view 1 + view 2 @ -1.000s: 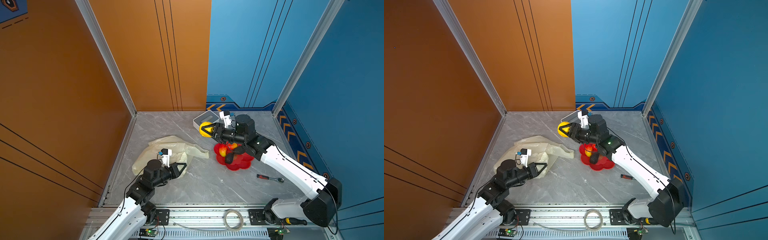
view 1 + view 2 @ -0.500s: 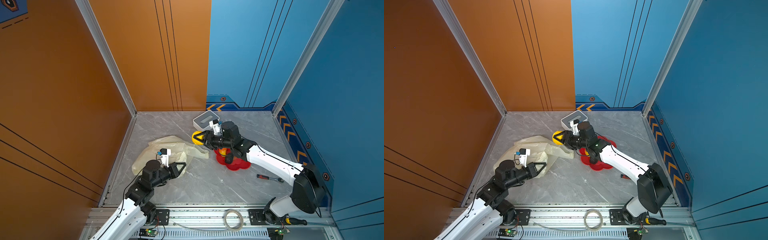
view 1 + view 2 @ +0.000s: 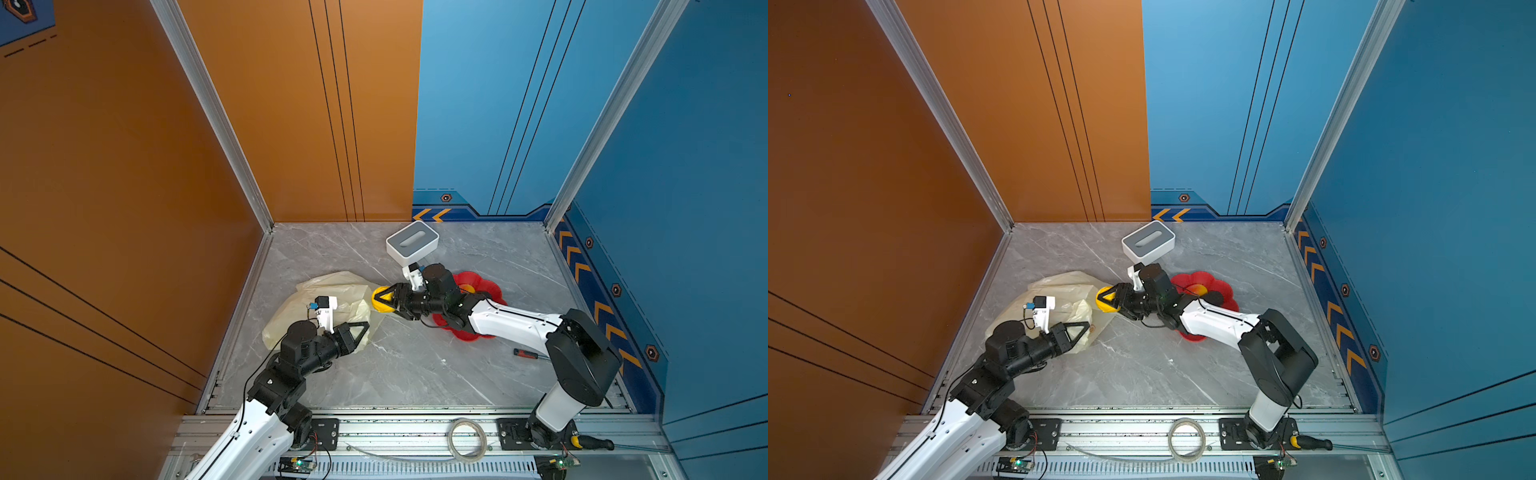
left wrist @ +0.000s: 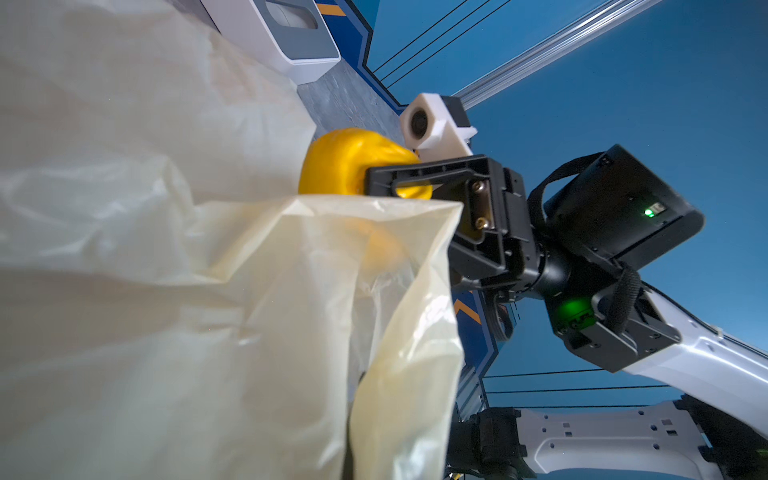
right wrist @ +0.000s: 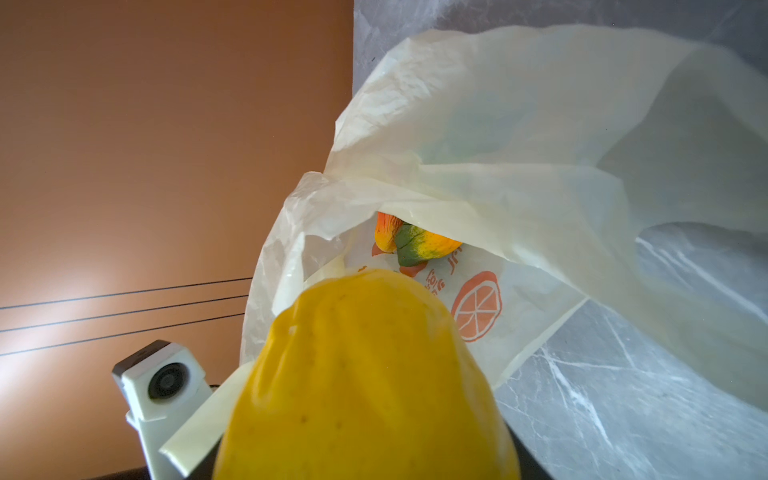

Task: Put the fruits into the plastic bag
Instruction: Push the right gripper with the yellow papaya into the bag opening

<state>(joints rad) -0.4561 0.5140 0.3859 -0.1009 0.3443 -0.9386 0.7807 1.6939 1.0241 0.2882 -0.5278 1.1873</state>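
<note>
The cream plastic bag (image 3: 328,305) (image 3: 1059,297) lies on the left of the floor, its mouth facing right. My left gripper (image 3: 360,328) (image 3: 1084,327) is shut on the bag's lower rim; in the left wrist view the bag (image 4: 166,249) hides its jaws. My right gripper (image 3: 379,300) (image 3: 1106,300) holds a yellow fruit (image 3: 379,308) (image 4: 345,166) (image 5: 365,374) right at the bag's mouth. Two mangoes (image 5: 415,245) lie inside the bag (image 5: 498,145). A red-yellow fruit (image 3: 1198,288) sits on the red dish (image 3: 494,286).
A white-and-grey box (image 3: 412,243) stands behind the right gripper near the back wall. A red-handled wrench (image 3: 525,353) lies on the floor to the right. A tape roll (image 3: 466,444) rests on the front rail. Orange and blue walls enclose the floor.
My right gripper has carried the yellow fruit left and down, from beside the box to the bag's mouth. The left gripper has kept its hold and place.
</note>
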